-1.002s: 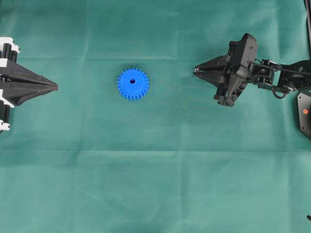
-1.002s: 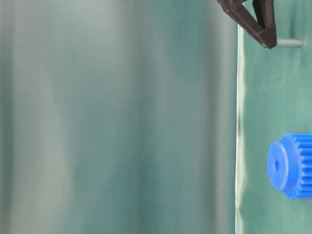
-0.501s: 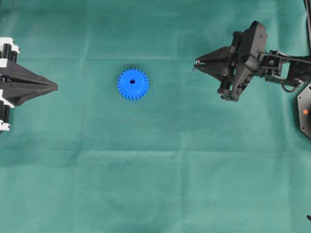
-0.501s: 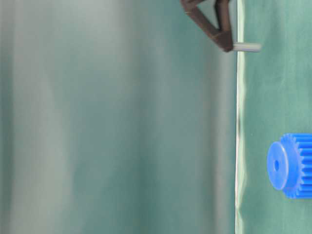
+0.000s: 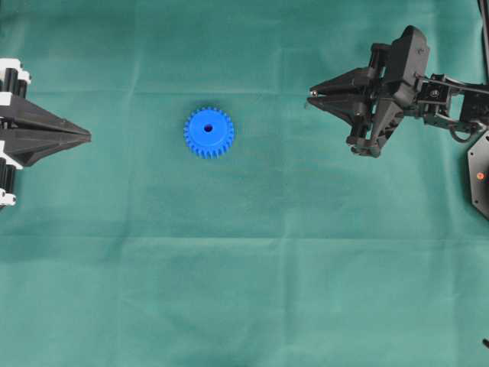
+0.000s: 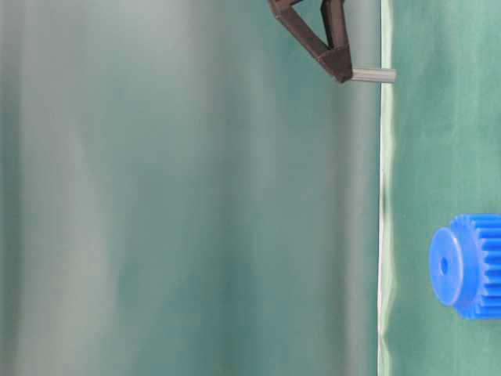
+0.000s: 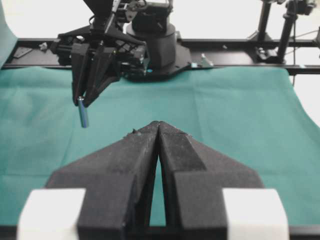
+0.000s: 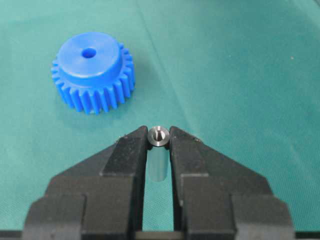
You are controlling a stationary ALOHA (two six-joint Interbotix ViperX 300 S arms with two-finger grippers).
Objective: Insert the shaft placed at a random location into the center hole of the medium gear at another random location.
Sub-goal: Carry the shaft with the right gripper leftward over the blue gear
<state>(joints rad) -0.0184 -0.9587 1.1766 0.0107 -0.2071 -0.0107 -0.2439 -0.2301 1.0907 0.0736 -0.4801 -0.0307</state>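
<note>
The blue medium gear (image 5: 208, 131) lies flat on the green cloth left of centre, hub up, its dark center hole (image 5: 208, 128) showing; it also appears as the gear (image 8: 93, 70) ahead of the right jaws and the gear (image 6: 465, 265) at table level. My right gripper (image 5: 309, 99) is shut on the silvery shaft (image 8: 158, 136), pinched at the fingertips and hanging upright above the cloth, right of the gear. The shaft (image 6: 373, 75) sticks out below the fingertips; the shaft (image 7: 83, 112) also shows across the table. My left gripper (image 7: 158, 123) sits shut and empty at the left edge.
Green cloth (image 5: 244, 267) covers the whole table. The right arm's base and a black frame rail (image 7: 240, 44) stand at the far side in the left wrist view. A black unit with a red light (image 5: 480, 175) sits at the right edge.
The right gripper has lifted the shaft higher off the cloth and shifted slightly toward the back. The gear and left gripper have not moved.
</note>
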